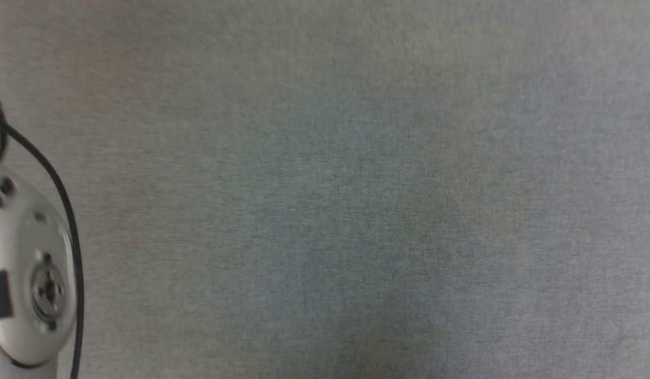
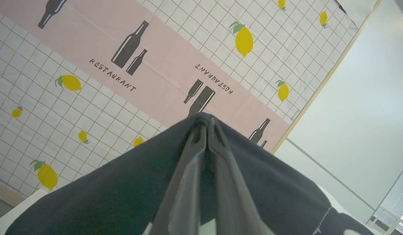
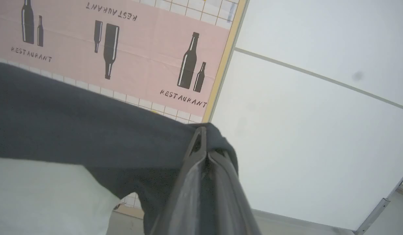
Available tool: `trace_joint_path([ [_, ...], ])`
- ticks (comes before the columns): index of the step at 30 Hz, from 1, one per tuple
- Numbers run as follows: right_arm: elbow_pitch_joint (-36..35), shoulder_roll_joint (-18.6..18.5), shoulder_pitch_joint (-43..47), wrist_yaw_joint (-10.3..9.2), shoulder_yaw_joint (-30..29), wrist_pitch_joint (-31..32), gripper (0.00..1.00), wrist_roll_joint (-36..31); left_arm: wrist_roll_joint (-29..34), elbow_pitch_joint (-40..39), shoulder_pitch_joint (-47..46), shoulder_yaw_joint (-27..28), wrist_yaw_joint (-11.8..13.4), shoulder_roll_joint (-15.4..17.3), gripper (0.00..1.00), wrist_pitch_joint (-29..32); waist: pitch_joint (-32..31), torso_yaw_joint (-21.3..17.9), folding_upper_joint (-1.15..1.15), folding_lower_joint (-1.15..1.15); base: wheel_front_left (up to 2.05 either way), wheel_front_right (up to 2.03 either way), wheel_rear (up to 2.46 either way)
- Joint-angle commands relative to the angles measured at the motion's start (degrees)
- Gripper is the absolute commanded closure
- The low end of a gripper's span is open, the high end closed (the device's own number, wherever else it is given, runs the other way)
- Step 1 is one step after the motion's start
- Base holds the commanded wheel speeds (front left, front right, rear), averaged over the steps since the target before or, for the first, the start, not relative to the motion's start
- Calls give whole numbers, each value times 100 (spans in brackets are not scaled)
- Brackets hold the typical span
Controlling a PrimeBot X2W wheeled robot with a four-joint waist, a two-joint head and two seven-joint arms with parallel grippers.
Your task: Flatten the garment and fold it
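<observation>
Both claws are clenched, and each has T-shirt cloth in it.

- Left claw [image 2: 206, 125]: fingers pressed together at the tips, pinching a peak of the T-shirt [image 2: 106, 189]. Black fabric drapes away from the pinch on both sides and toward the camera. White stitching shows at the lower right edge.
- Right claw [image 3: 204, 137]: closed on a bunched fold of the same dark fabric. From there the cloth runs in a taut band to that view's left. The white body panel [image 3: 41, 195] hangs below the band.
- Behind both claws is the lemon-and-bottle tablecloth [image 2: 90, 107], which hangs upright as a backdrop. I cannot tell from here whether any of the shirt touches it.
- Head view: plain grey surface [image 1: 356, 184], with a pale arm joint [image 1: 25, 273] and its black cable [image 1: 51, 173] at the left edge.

My read is that the shirt is up off the worktop, pinched at two points along the black sleeve or shoulder line and ready to be spread.

How I'd do this step:
- Draw the claws apart evenly until the band between them goes straight, and no further, to avoid stretching the seam.
- Hold the two pinch points level so the body hangs square.
- Lower the hem first, then drag lightly so the white panel lays out flat.
- Let go only once the cloth is down.

The main risk is an uneven pull that twists the body.
</observation>
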Motion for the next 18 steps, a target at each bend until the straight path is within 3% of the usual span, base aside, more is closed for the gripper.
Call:
trace_joint_path([
  [1, 104, 2, -221, -13, -94, -220, 100, -122, 35, 73, -208, 96, -32, 51, 100, -176, 470, -191, 60, -2, 0, 0, 0],
  [4, 302, 105, -483, -13, -165, -609, 100, -245, 53, 279, -381, 119, -183, 101, 100, -417, 487, -181, 60, -2, 0, 0, 0],
  [8, 734, 145, -311, -13, -66, -673, 100, -137, 44, 641, -81, 64, -387, 145, 100, -425, 414, -142, 60, -2, 0, 0, 0],
  [13, 1081, 45, 675, -13, 249, -583, 100, 315, 328, 1161, 902, -245, -735, 344, 100, -332, 108, -104, 60, -2, 0, 0, 0],
  [18, 937, -39, 2081, -13, 430, -492, 100, 819, 635, 1491, 2054, -584, -1001, 519, 100, -214, -397, -41, 60, -2, 0, 0, 0],
])
